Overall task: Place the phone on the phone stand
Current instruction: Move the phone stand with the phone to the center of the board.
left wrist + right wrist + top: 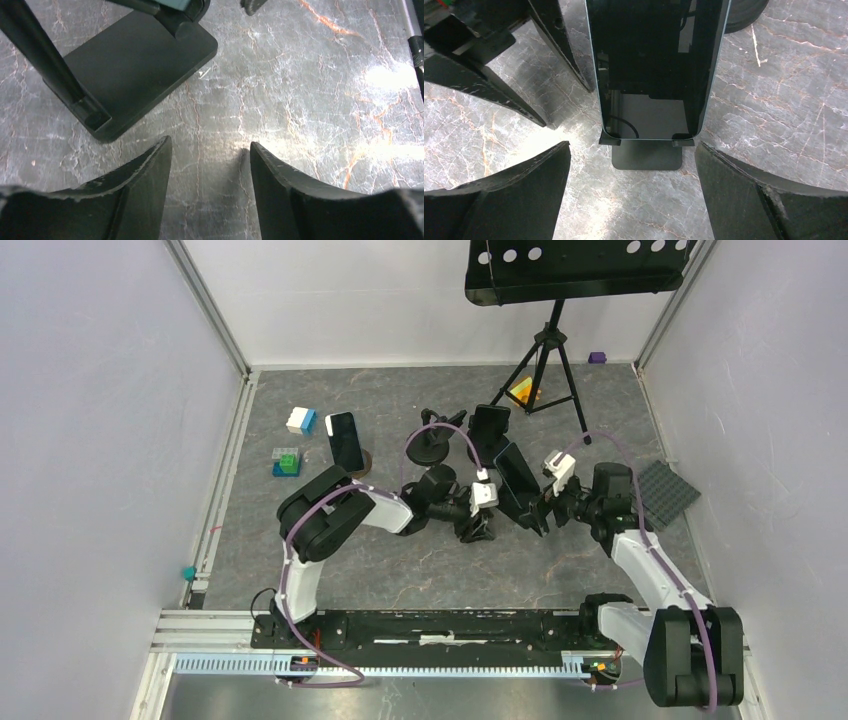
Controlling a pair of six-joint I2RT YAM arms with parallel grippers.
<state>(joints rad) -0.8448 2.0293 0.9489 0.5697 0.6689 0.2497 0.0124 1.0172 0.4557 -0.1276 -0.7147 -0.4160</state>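
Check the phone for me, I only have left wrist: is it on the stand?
Observer: Yes. Right wrist shows the phone resting with its bottom edge on the lip of the stand.
Operator: Right jaws off it?
Observer: Open wide, one on either side of the phone.
Operator: Anything else on the table?
Observer: Top view shows a second phone propped up at far left, near toy blocks.
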